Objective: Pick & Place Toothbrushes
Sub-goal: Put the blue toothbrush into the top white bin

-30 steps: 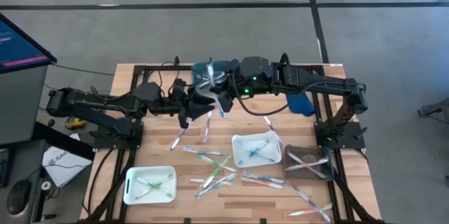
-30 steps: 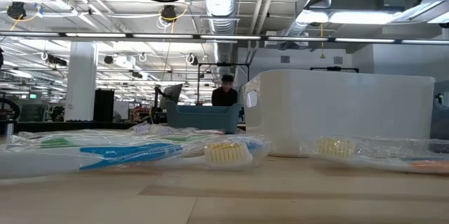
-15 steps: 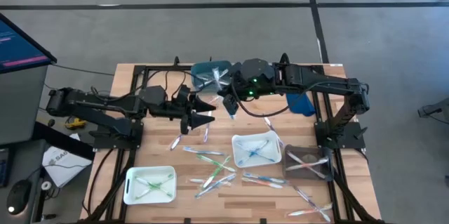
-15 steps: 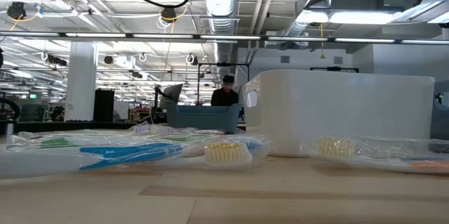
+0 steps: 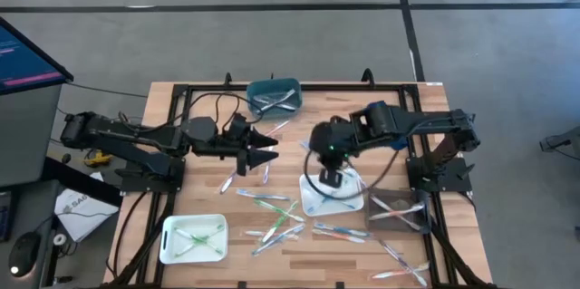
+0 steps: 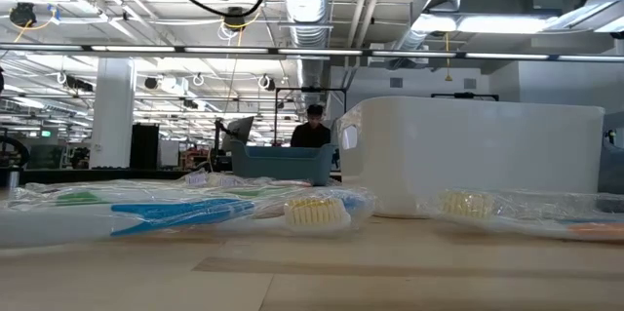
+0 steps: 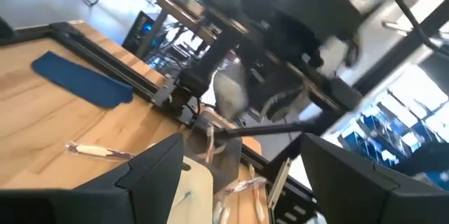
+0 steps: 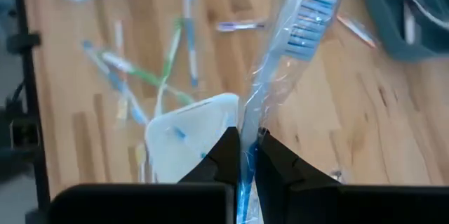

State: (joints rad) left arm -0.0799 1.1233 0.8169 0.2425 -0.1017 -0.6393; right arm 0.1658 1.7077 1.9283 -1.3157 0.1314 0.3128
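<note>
My right gripper (image 5: 333, 178) hangs above the middle white tray (image 5: 308, 200) and is shut on a wrapped blue toothbrush (image 8: 295, 41). That tray holds blue toothbrushes (image 5: 328, 198). My left gripper (image 5: 270, 147) waits open and empty to the left of it, on the near side of the teal tray (image 5: 275, 97); its fingers (image 7: 158, 168) stand wide apart. Several wrapped toothbrushes (image 5: 272, 212) lie flat on the wood between the trays. Two of them (image 6: 224, 212) fill the foreground of the low view. My right gripper pinches the blue toothbrush by its handle (image 8: 247, 148) between its two fingers, wrapper and all. The bristle head (image 8: 312, 20) sticks out well beyond the fingertips. The brush is lifted clear of the table, above the middle white tray.
A white tray with green toothbrushes (image 5: 193, 237) sits near the left front. A dark tray (image 5: 399, 209) stands right of the middle one, and the teal tray holds more brushes. A blue cloth (image 7: 81, 83) lies at the far right. Black frame rails edge the table.
My right gripper has carried the blue toothbrush from beside the teal tray toward the near edge and a little right, ending over the middle white tray, still shut on it. My left gripper has stayed about where it was.
</note>
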